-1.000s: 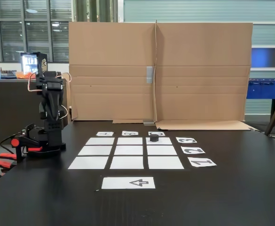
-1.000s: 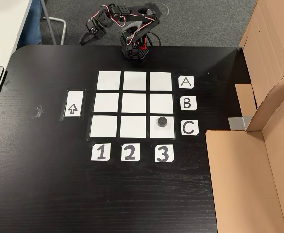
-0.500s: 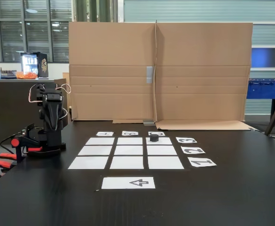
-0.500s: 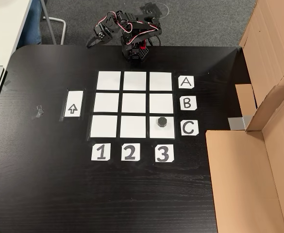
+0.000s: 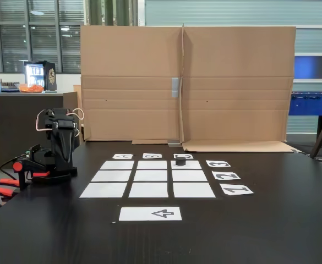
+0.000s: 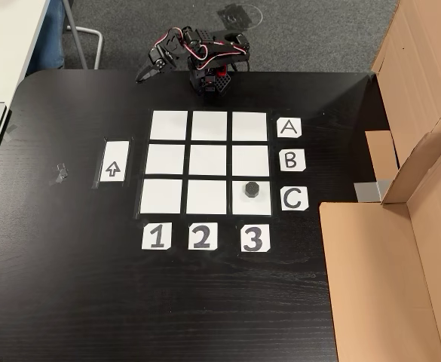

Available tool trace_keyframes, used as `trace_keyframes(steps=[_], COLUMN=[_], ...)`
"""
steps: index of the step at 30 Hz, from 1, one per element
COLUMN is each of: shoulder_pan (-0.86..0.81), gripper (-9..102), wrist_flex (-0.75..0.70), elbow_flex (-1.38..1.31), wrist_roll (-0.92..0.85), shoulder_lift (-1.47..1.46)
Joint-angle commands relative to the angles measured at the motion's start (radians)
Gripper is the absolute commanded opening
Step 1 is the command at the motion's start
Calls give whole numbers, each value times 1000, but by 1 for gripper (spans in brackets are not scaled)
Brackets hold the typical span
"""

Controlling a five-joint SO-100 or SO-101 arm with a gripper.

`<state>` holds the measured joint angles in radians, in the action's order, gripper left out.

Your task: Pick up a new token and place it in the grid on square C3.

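The black token [image 6: 252, 189] stands upright on square C3 [image 6: 263, 202], the grid's corner cell beside the C card [image 6: 294, 199] and the 3 card [image 6: 254, 238]. From the low fixed view, the token [image 5: 180, 161] sits on the far right cell [image 5: 194, 164] of the grid [image 5: 148, 176]. The arm [image 5: 60, 144] is folded low over its base at the table edge, beyond row A. My gripper [image 6: 143, 74] points out to the left of the base, far from the token. Its fingers look closed together with nothing between them.
A white sheet with an arrow [image 6: 113, 170] lies left of the grid. Cardboard walls [image 6: 408, 226] stand along the right side from above and at the back [image 5: 183, 82] in the low view. Red clamps [image 5: 1, 190] hold the base. A scrap of tape [image 6: 58, 173] lies on the table.
The arm has folded down lower over its base and the gripper has swung down toward the table edge. The token has stayed on its cell.
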<state>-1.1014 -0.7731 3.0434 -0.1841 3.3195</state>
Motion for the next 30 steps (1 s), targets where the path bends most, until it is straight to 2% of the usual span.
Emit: trace_keyframes(steps=[1, 6, 30], shoulder_pan=[9, 38, 34], gripper=[-1, 0, 1], wrist_flex=[20, -31, -37], elbow_flex=[2, 2, 2], wrist_roll=[9, 9, 11], shoulder_lift=[6, 5, 5])
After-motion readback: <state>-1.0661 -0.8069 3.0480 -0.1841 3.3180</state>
